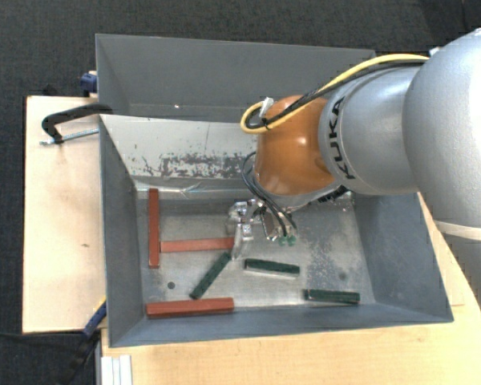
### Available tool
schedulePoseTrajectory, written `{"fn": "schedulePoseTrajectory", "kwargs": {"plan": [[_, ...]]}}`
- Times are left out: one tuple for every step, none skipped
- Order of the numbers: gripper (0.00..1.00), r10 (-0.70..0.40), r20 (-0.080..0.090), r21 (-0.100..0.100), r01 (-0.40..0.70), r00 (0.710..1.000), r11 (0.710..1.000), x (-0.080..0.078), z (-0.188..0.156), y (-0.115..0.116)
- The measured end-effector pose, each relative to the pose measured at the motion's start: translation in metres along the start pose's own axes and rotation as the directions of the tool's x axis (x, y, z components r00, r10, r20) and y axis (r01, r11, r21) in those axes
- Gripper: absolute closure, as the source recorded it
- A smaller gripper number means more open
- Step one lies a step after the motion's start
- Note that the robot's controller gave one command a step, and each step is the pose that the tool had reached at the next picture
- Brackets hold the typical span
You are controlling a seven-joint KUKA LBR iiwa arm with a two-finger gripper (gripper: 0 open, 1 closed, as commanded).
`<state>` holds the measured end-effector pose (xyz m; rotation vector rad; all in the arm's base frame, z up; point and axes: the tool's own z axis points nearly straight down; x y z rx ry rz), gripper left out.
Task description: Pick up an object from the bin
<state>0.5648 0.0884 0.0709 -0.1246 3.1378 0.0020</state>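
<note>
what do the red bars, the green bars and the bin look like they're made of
Red bars: likely painted wood or plastic; matte, flat colour, squared edges. Green bars: seemingly the same, darker, dull finish. Bin: grey sheet metal, with a scuffed, speckled floor and a faint sheen on its back wall.

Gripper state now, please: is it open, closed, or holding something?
Gripper: open, holding nothing, just above the right end of a red bar.
</note>
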Motion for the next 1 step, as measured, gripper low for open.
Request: {"fn": "schedulePoseTrajectory", "kwargs": {"plan": [[1.0,-0.027,0.006,-0.001,0.027,1.0,1.0,-0.0338,-0.1565,0.0406]]}}
